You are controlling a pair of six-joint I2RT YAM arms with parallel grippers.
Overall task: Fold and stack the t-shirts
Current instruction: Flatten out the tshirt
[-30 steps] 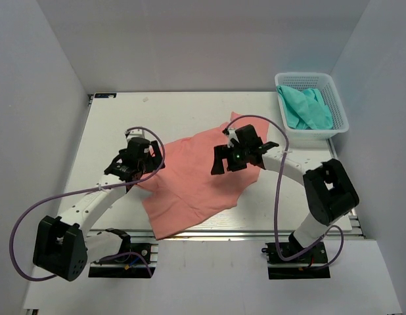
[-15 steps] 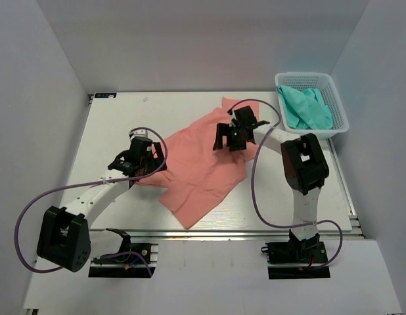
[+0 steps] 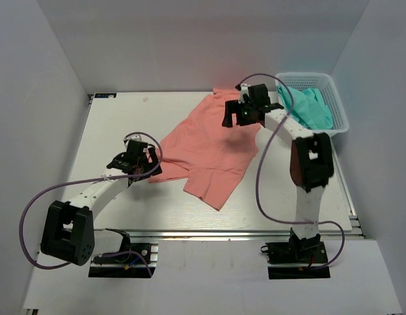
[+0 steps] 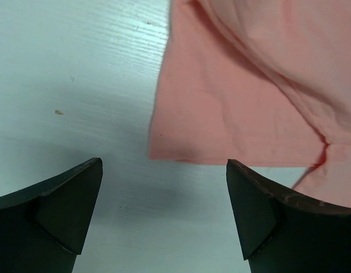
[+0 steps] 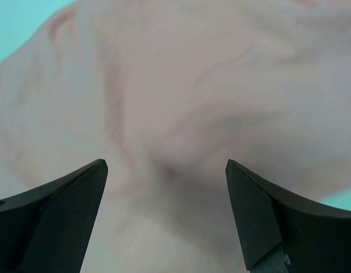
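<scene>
The salmon-pink t-shirt (image 3: 206, 147) lies loosely spread and creased on the white table, running from the far middle down to the near middle. My left gripper (image 3: 142, 167) is open and empty, low over the table at the shirt's left sleeve edge (image 4: 232, 114); its jaws (image 4: 164, 165) stand wide with bare table between them. My right gripper (image 3: 236, 118) is open above the shirt's far part (image 5: 175, 102), with only blurred pink cloth below its jaws (image 5: 166, 165). The teal-green t-shirt (image 3: 307, 108) lies bunched in the basket.
The white lattice basket (image 3: 339, 108) stands at the table's far right corner, close to the right arm's wrist. Purple cables loop from both arms. Grey walls close in the left, back and right of the table (image 3: 117, 118).
The right gripper has moved toward the far side and the pink shirt was dragged that way and spread out. The left gripper stayed at the shirt's left edge. Both now stand open.
</scene>
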